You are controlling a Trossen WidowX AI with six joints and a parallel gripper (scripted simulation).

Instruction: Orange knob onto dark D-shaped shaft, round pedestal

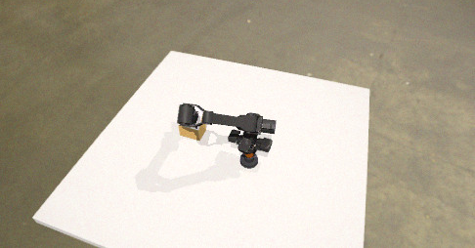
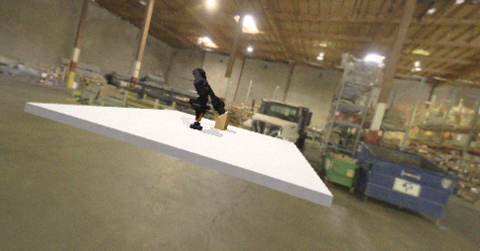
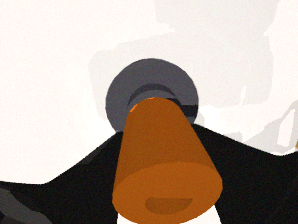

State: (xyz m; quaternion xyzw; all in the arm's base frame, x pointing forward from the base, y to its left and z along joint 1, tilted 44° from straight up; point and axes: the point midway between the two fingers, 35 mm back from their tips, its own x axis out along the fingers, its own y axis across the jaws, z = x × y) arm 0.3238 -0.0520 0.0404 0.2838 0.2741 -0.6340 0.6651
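Observation:
The orange knob [image 1: 249, 154] [image 2: 199, 119] [image 3: 165, 150] is upright between the fingers of my gripper [image 1: 248, 150] [image 3: 157, 134], which is shut on it. The round dark pedestal [image 1: 249, 164] [image 2: 196, 126] [image 3: 118, 95] stands on the white table below it. In the wrist view the knob's far end overlaps the middle of the pedestal, and a curved dark band shows just beyond it. In the top view the pedestal's disc shows below the knob, with a short dark part between them. The shaft's flat side and the knob's lower hole are hidden.
The arm's base stands on a tan block [image 1: 191, 132] [image 2: 221, 122] on the white table [image 1: 303, 195] [image 2: 257, 158], left of the pedestal in the top view. The arm's shadow falls across the table. Warehouse shelving and bins stand beyond it in the exterior view.

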